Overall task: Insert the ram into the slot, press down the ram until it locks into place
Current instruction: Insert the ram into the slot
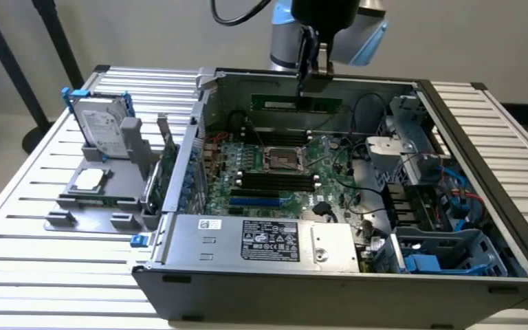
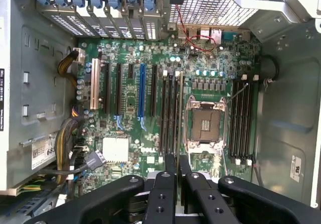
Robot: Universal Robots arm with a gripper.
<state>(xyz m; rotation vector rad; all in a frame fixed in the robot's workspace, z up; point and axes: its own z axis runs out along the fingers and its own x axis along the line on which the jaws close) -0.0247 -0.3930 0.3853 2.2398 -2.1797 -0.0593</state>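
RAM [image 1: 282, 103] above open computer case [image 1: 337, 295]

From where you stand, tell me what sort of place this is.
Probably a computer-repair workbench or robotics lab: an opened dark metal computer case on a white slatted table, beside a detached grey plastic drive bracket.

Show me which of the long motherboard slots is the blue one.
The blue slot stands between two black slots, on the opposite side of the nearer black memory sockets from the CPU socket; its colour sets it apart.
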